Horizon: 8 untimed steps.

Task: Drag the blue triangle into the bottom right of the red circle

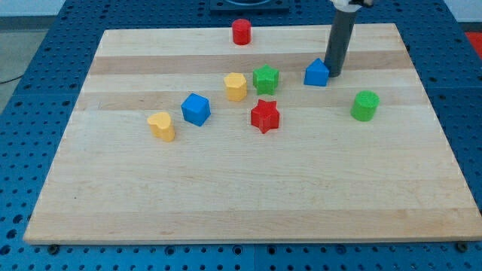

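In the camera view the wooden board (248, 211) filled most of the frame, its edges ringed by a blue perforated table (30, 30); the whole lower half of the board lay bare, as did its left side, while the blocks clustered in the upper middle. The red circle (241, 31), a short cylinder, stood close to the board's top edge, with bare wood to its lower right. The blue triangle (317, 73) sat in the upper right, well apart from the red circle; my tip (334, 75) stood just beside its right side, seemingly touching it; there were no jaws, only the dark rod. Right of the rod, bare wood ran to the board's right edge, broken only by the green cylinder (365, 105) lower down. Counted: two blue, the triangle and a blue cube (196, 109); two red, the circle and a red star (265, 115); two green, the cylinder and a green star (266, 78); two yellow, a yellow hexagon (236, 86) and a yellow heart (161, 126); eight blocks altogether.
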Tool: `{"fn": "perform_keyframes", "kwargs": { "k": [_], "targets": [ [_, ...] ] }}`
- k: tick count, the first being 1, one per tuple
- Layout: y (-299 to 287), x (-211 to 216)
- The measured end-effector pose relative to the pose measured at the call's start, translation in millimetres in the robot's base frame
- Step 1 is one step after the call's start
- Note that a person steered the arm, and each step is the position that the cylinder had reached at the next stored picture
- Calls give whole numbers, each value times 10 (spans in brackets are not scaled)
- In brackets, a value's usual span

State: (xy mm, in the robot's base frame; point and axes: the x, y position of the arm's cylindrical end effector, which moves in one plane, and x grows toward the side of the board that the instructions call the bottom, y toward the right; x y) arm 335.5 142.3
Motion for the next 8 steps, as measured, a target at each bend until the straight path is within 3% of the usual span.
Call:
{"fn": "perform_keyframes", "kwargs": {
  "k": [1, 4, 6, 8],
  "targets": [
    [0, 323],
    [-403, 5],
    [-579, 248],
    [-890, -43]
  ]
}}
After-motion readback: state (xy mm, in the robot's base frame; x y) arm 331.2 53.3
